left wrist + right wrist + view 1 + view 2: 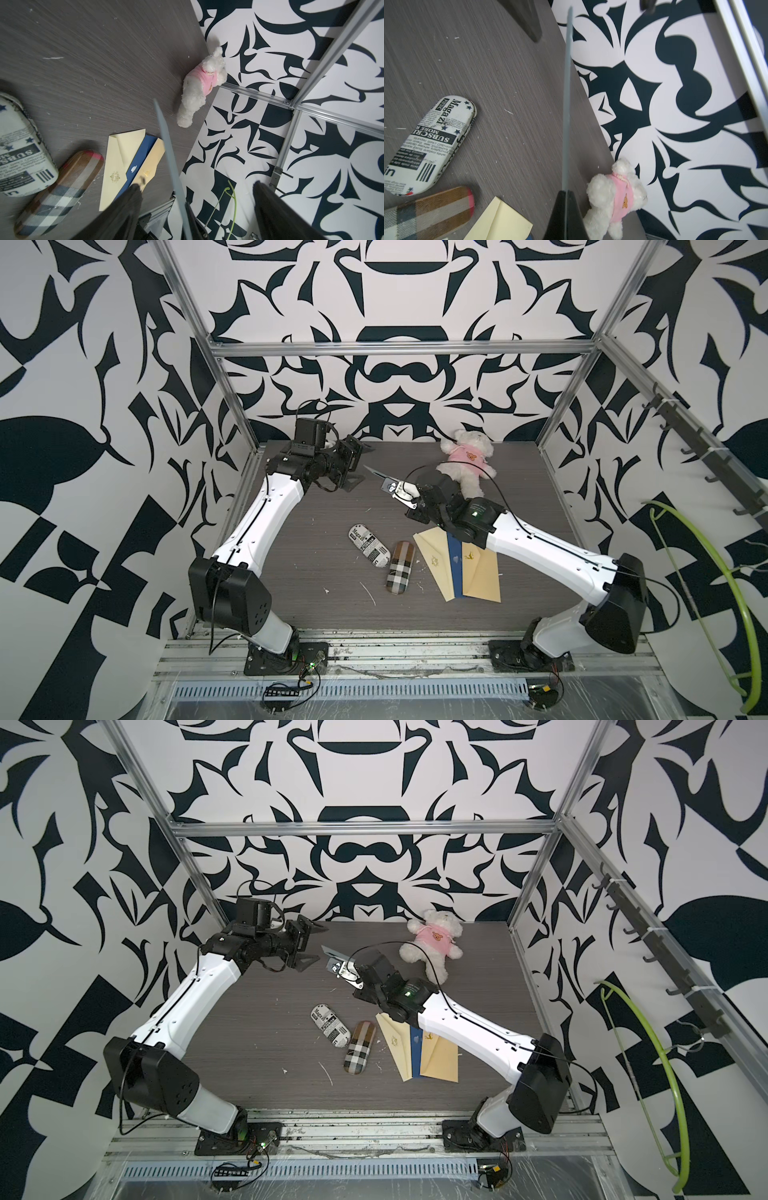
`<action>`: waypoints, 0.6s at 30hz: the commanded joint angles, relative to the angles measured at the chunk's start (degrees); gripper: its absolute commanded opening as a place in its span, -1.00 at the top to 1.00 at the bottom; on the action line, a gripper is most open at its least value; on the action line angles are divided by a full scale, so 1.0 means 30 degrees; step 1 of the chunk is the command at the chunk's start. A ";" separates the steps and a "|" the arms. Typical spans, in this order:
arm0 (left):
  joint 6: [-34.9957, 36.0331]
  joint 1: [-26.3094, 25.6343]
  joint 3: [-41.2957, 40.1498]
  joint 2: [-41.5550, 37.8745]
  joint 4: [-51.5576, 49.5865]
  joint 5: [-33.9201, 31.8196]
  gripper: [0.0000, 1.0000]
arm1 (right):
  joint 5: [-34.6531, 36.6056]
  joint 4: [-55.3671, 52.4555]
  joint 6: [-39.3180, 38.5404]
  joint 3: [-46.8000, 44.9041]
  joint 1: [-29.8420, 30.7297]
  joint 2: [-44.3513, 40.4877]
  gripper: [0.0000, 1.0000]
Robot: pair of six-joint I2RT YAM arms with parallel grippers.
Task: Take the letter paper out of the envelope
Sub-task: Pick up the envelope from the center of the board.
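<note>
Black-and-white patterned walls are enclosing a grey wood-grain table. Farthest left over it, the left gripper is hanging above the far side of the table with its jaws standing wide apart and holding nothing. In its wrist view one dark finger is showing on each side of a thin edge.

That edge is the grey-blue envelope, or so I am judging from its flat shape and the small picture on its face. It is hanging in the air edge-on, clear of the table, with its free end just beside the left jaws. Whether it is touching them, I cannot tell. The right gripper is pinching its other end with the jaws closed flat on it. No letter paper is showing, so it is probably inside.

Nearer the front, a newsprint case, a plaid case and three loose envelopes are lying on the table, and a teddy bear is lying at the back.

The step in hand looks like passing the envelope to the left gripper. Next, the left jaws are needing to close on the envelope's free end and the right grip to let go.
</note>
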 commanded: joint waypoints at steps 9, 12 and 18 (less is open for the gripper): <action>-0.1224 0.0236 -0.1668 0.0348 0.1115 0.0836 0.30 | 0.1527 0.3541 -0.2994 -0.0577 0.0982 0.0151 1.00; -0.1375 0.0398 -0.1848 0.0300 0.1692 0.0883 0.95 | 0.1496 0.3518 -0.2722 -0.0602 0.1022 0.0155 1.00; -0.1410 0.0727 -0.2571 -0.0491 0.4427 0.0096 1.00 | 0.1149 0.1538 0.0521 0.0122 0.1022 -0.0224 0.63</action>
